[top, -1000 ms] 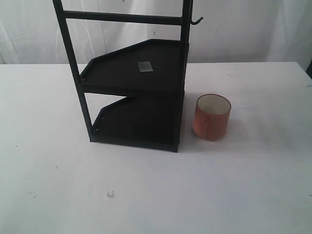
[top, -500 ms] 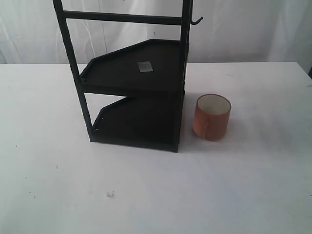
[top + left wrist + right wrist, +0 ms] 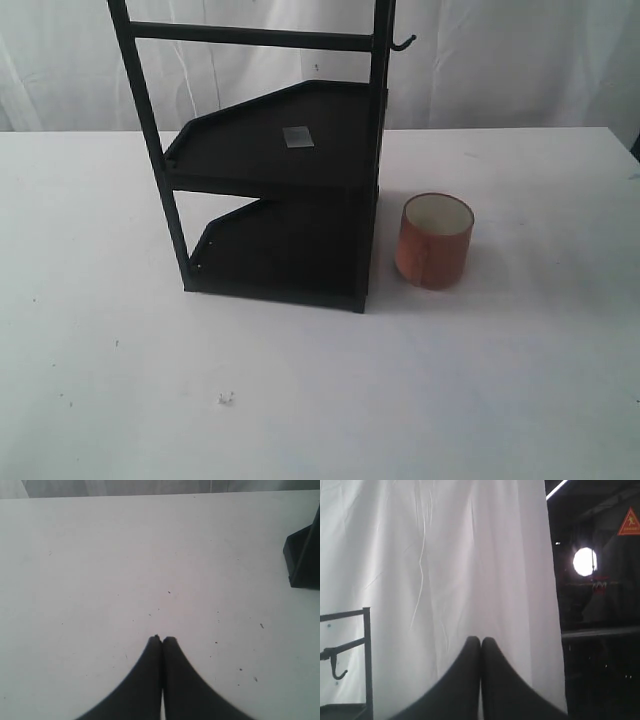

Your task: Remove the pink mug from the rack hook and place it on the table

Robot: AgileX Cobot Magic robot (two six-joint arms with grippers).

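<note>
The pink mug point(image 3: 434, 241) stands upright on the white table point(image 3: 520, 380), just right of the black rack point(image 3: 280, 190), its cream inside facing up. The rack hook point(image 3: 402, 43) at the top of the right post is bare; it also shows in the right wrist view as the rack hook point(image 3: 335, 667). Neither arm shows in the exterior view. My left gripper point(image 3: 161, 639) is shut, empty, over bare tabletop. My right gripper point(image 3: 480, 639) is shut, empty, raised and facing the white curtain.
A small grey tag point(image 3: 297, 137) lies on the rack's upper shelf. A tiny white scrap point(image 3: 226, 399) lies on the table in front. The rack's corner point(image 3: 304, 560) shows at the edge of the left wrist view. A white curtain point(image 3: 520, 60) hangs behind the table.
</note>
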